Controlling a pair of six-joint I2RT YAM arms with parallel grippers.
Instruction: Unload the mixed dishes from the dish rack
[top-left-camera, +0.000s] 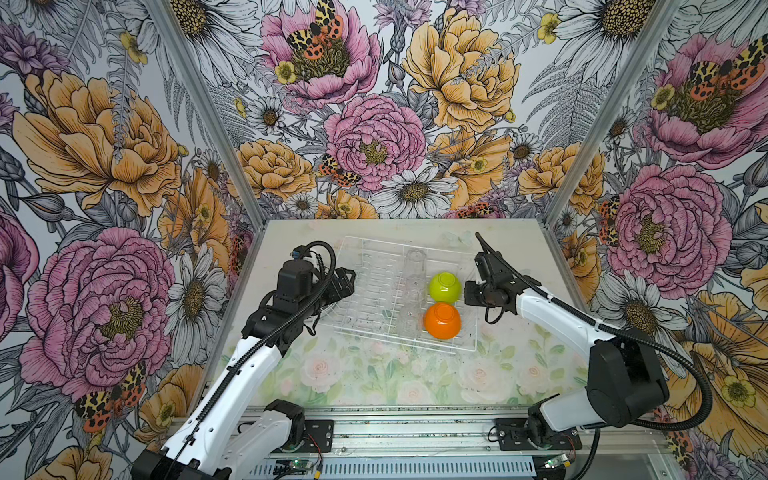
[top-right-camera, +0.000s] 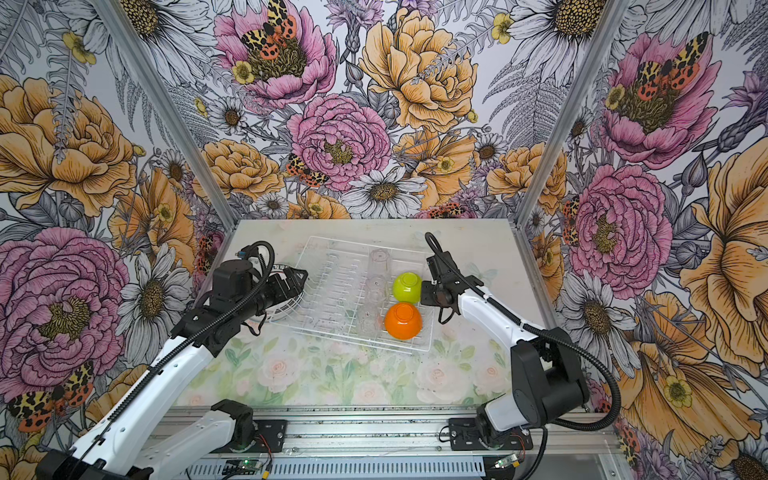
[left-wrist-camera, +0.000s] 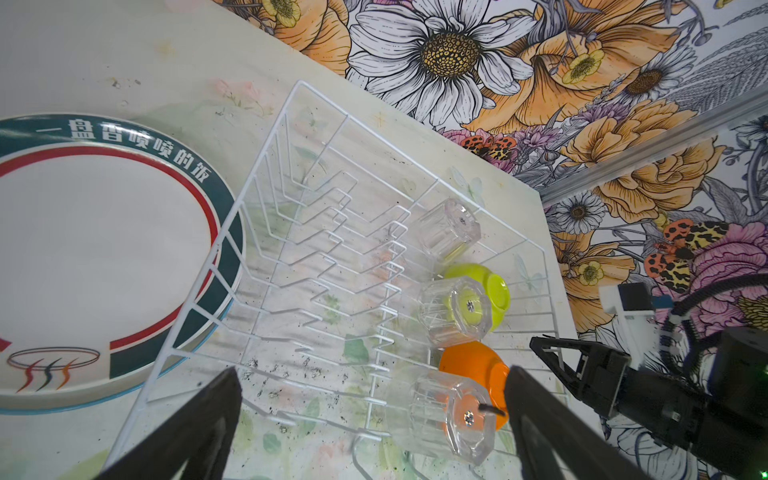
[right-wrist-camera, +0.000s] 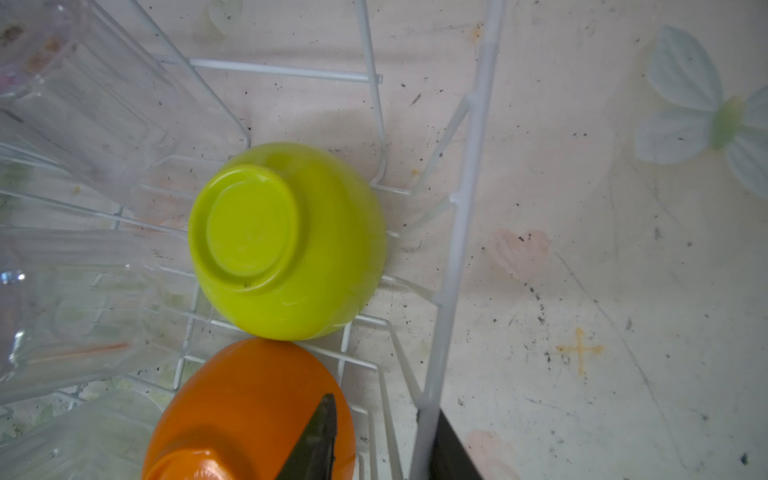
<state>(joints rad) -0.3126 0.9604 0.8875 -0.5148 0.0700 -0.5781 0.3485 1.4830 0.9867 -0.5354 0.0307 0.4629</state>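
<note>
The white wire dish rack (top-left-camera: 374, 286) (top-right-camera: 328, 286) stands mid-table. In it lie three clear tumblers (left-wrist-camera: 449, 230) (left-wrist-camera: 453, 311) (left-wrist-camera: 440, 415), beside an upturned lime-green bowl (top-left-camera: 444, 287) (right-wrist-camera: 286, 241) and an upturned orange bowl (top-left-camera: 442, 320) (right-wrist-camera: 249, 407). A white plate with a teal-and-red rim (left-wrist-camera: 104, 249) lies on the table, partly under the rack's left edge. My left gripper (top-left-camera: 345, 282) (left-wrist-camera: 374, 419) hovers wide open over that edge, holding nothing. My right gripper (top-left-camera: 467, 293) (right-wrist-camera: 384, 411) straddles the rack's right rim wire (right-wrist-camera: 469, 166), jaws narrowed but apart: one finger over the orange bowl, the other outside the rim.
The table (top-left-camera: 374, 382) has a pale rose-print cover. Floral walls close it in at the back and both sides. A metal rail with both arm bases (top-left-camera: 299, 432) runs along the front. Bare table lies in front of the rack.
</note>
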